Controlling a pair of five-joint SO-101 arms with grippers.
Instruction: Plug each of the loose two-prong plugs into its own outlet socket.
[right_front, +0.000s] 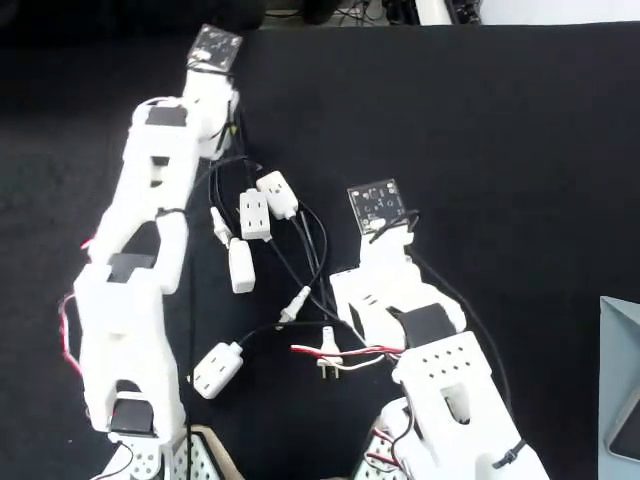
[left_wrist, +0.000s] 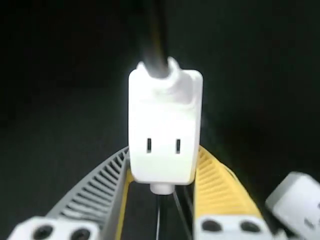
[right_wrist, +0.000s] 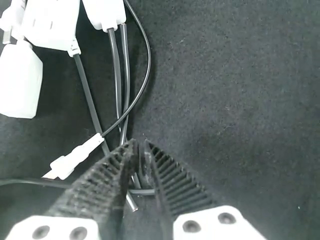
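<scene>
Left gripper (left_wrist: 162, 155) clamped an outlet socket (left_wrist: 162, 115) between its grey and yellow fingers. The socket's two slots faced the wrist camera and its black lead ran off the far end.

On the right wrist view, the right gripper (right_wrist: 140, 145) was closed on nothing above the black cables (right_wrist: 117, 80), just beside the slim white plug (right_wrist: 75, 157).

From above, a loose two-prong plug (right_front: 328, 352) lay near the slim white plug (right_front: 297, 300), with a free socket (right_front: 217, 368) on its other side.

The step appeared to be moving the socket aside. The next move called for opening the left gripper to release the socket. No lettering was legible.
</scene>
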